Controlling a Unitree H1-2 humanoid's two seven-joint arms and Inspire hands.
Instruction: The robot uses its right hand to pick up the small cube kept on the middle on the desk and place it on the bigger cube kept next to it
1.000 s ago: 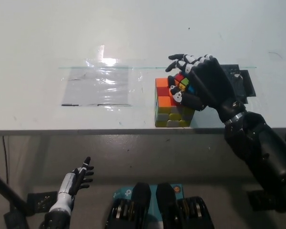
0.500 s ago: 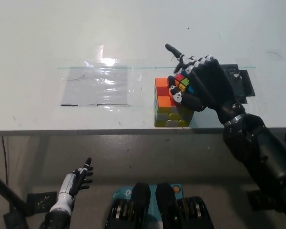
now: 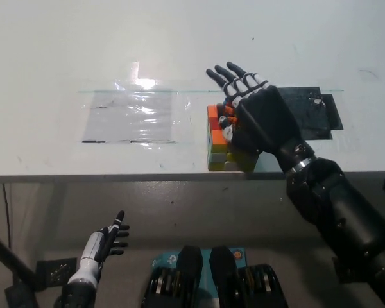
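- White desk is filling the upper half of the head view, its front edge running across the pic just below the cubes.
- Clear plastic sheet is lying flat on the desk, left of the cubes, catching a bright glare near its top edge.
- Black right arm is reaching in from the bottom right, up & over the desk edge.
- Black patch is lying flat on the desk behind the arm, partly hidden by the wrist.
- Right hand is hovering over the top of the cubes w/ fingers spread apart & pointing away from the robot; it's gripping nothing, palm down, covering most of the stack.
- Bigger cube is sitting near the desk's front edge, its orange, yellow & white squares showing on the top & front faces.
- Small cube is showing only as a bit of colour at the top of the bigger cube, under the palm; can't tell if the hand is touching it.
- White left hand is resting at lower left, below desk level, fingers loosely apart & holding nothing.
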